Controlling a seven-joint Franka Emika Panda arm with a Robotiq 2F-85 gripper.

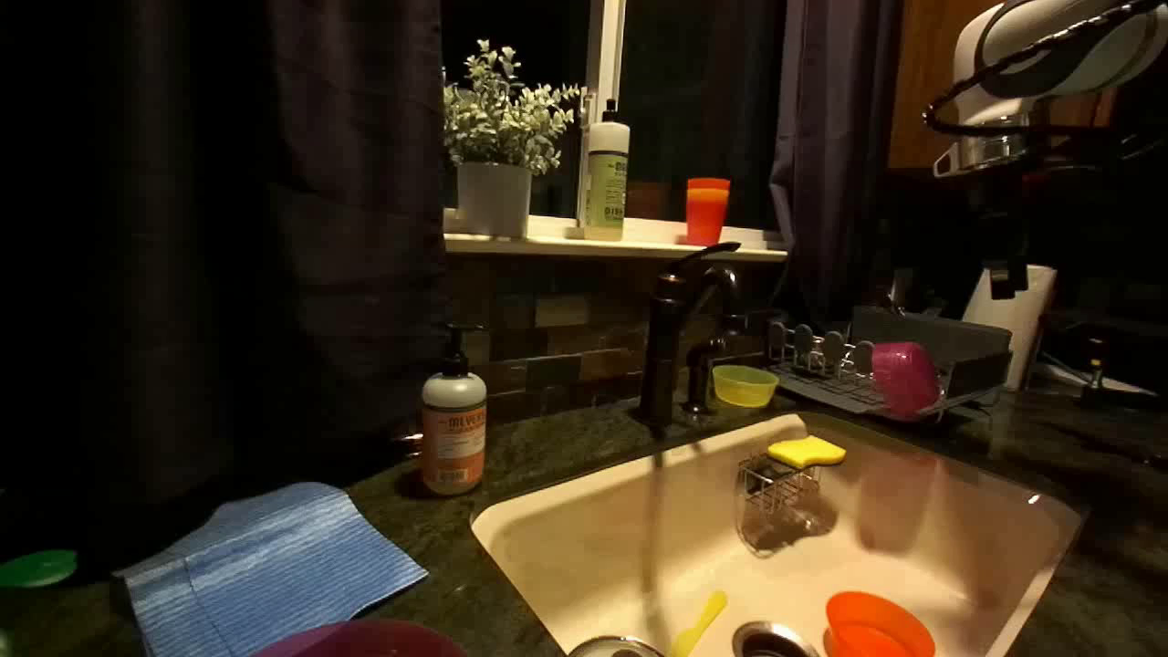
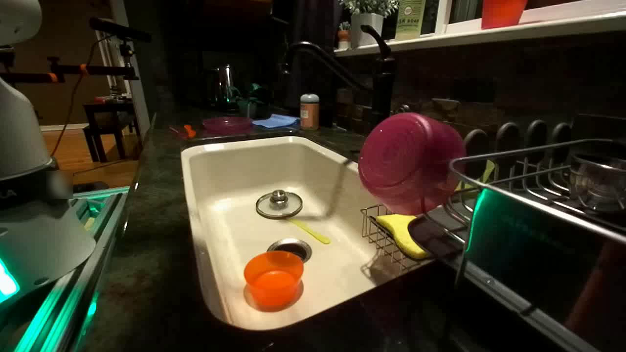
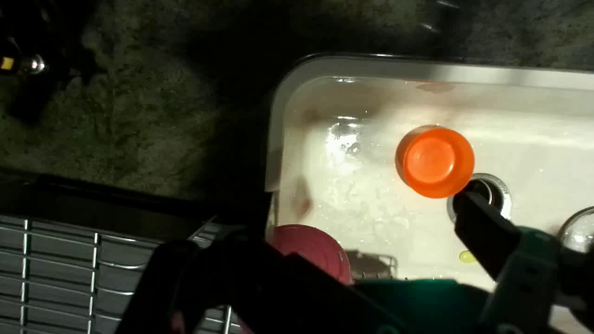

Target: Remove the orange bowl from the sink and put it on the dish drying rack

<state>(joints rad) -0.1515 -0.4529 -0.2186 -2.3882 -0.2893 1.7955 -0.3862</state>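
Observation:
The orange bowl (image 1: 878,628) stands upright on the floor of the cream-white sink (image 1: 584,547), beside the drain. It shows whole in an exterior view (image 2: 274,283) and in the wrist view (image 3: 436,162). The dark dish drying rack (image 1: 817,388) stands beside the sink; its wires also show in the wrist view (image 3: 60,273). My gripper (image 1: 1008,274) hangs high above the rack side of the counter. In the wrist view my gripper (image 3: 350,220) has its fingers spread wide with nothing between them; the bowl lies beyond the fingertips, well below.
A magenta bowl (image 2: 411,161) leans on its side at the rack's sink-side edge. A wire caddy with a yellow sponge (image 1: 808,452) hangs in the sink. A glass lid (image 2: 279,203) and a yellow utensil (image 2: 310,231) lie there. The tall dark faucet (image 1: 666,347) and yellow-green bowl (image 1: 745,387) stand behind.

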